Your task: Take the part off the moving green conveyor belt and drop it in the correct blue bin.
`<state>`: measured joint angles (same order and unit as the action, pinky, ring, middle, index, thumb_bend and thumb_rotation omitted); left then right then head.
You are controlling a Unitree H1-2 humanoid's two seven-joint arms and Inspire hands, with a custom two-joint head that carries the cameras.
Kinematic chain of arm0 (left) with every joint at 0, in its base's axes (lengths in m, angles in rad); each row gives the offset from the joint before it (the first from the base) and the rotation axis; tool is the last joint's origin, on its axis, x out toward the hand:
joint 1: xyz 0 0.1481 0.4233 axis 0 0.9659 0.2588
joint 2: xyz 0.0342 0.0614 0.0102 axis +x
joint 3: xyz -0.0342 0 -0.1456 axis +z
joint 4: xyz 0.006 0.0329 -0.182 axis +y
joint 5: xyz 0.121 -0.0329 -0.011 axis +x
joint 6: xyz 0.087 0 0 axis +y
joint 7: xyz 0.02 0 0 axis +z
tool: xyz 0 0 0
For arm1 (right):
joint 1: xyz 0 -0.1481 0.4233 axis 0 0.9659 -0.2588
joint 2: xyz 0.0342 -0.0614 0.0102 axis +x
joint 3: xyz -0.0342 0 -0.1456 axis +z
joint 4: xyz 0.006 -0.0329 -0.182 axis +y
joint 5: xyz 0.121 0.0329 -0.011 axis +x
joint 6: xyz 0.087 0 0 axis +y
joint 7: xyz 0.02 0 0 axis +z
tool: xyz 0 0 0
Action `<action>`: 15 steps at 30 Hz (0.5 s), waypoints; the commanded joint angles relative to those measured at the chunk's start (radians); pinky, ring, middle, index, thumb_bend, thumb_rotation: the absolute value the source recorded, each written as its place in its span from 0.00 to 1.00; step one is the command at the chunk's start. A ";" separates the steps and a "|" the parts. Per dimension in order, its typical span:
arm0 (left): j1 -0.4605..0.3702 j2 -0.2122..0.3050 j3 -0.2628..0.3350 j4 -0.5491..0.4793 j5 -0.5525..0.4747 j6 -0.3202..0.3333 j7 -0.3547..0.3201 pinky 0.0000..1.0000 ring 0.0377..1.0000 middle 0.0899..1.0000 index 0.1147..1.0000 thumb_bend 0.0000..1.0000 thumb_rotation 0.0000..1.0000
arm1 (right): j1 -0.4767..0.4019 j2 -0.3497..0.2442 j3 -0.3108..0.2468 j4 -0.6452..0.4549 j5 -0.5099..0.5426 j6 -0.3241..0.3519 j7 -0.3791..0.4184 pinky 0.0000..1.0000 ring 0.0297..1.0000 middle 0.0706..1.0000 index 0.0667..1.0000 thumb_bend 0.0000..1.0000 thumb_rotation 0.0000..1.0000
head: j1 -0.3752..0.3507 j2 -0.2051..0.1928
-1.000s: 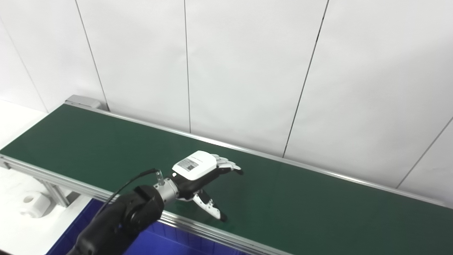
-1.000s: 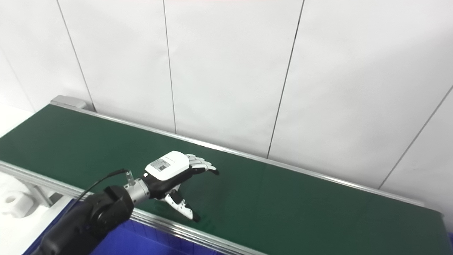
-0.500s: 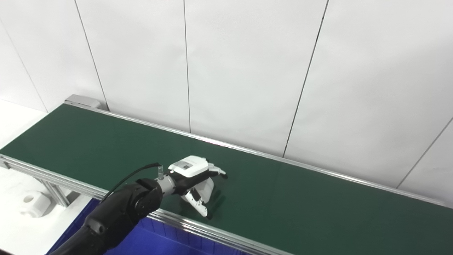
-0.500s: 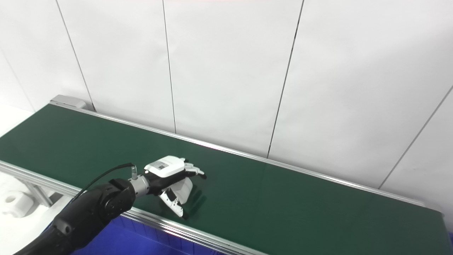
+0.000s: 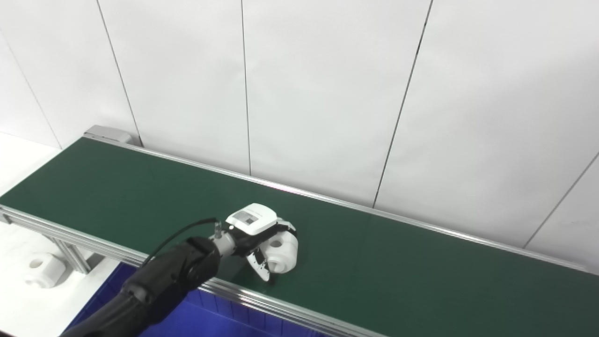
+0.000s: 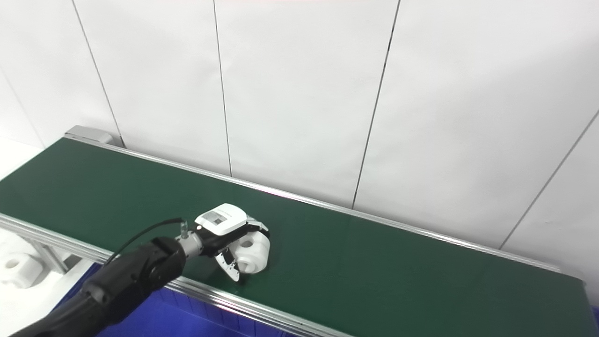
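A white plastic part [image 5: 283, 252] with a round hole lies on the green conveyor belt [image 5: 398, 271], near its front rail. My left hand [image 5: 252, 228] lies over the part from the left. Its fingers curl round the part's far side and its thumb presses the near side, so it is shut on the part. The part still rests on the belt. The same grip shows in the right eye view, with the hand [image 6: 220, 223] on the part [image 6: 252, 255]. My right hand is not in view.
A blue bin [image 5: 224, 320] sits below the belt's front rail, under my left arm. Another white part [image 5: 40, 270] lies on the white table at the far left. A white panelled wall stands right behind the belt.
My left hand has come down a little over the belt. Its spread fingers have closed round the white part, which shows under the hand only in the later frames.
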<state>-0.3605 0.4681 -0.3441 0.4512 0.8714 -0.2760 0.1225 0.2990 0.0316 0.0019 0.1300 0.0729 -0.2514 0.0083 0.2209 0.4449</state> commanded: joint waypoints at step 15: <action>0.004 0.001 0.019 -0.121 -0.085 -0.022 -0.023 0.45 0.44 0.42 0.44 0.52 0.00 | -0.003 0.009 0.016 -0.067 0.007 -0.007 0.010 1.00 0.97 0.97 0.98 0.76 1.00 | -0.009 0.025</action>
<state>-0.3351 0.4402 -0.3431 0.3756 0.8085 -0.2924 0.0966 0.3038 0.0327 0.0127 0.1038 0.0729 -0.2487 0.0084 0.2132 0.4602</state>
